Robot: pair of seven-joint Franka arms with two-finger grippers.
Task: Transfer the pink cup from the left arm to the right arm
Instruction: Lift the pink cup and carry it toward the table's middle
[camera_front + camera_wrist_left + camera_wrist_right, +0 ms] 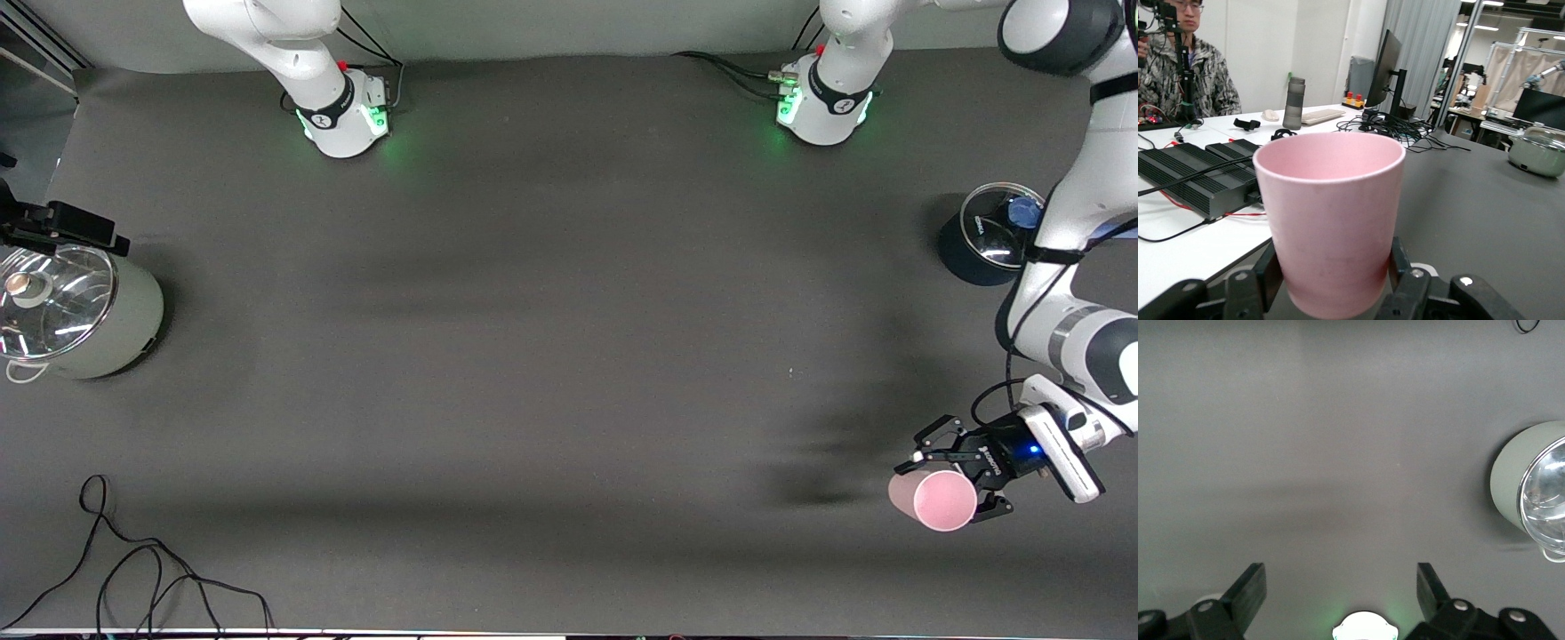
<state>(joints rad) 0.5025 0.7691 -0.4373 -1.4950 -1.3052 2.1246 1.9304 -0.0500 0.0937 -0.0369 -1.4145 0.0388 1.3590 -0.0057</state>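
Observation:
My left gripper (956, 484) is shut on the pink cup (933, 500), holding it in the air over the table at the left arm's end, near the front edge. The cup's open mouth shows to the front camera. In the left wrist view the pink cup (1331, 220) fills the middle, and the left gripper (1335, 280) clamps its lower body from both sides with its black fingers (1405, 273). My right gripper (1340, 587) is open, holds nothing, and hangs high over bare dark table by the right arm's base (1363, 630). It is at the left edge of the front view.
A pale lidded pot (80, 311) stands at the right arm's end of the table. A dark pot with a glass lid (985, 233) stands at the left arm's end, partly hidden by the left arm. A black cable (133, 569) lies near the front edge.

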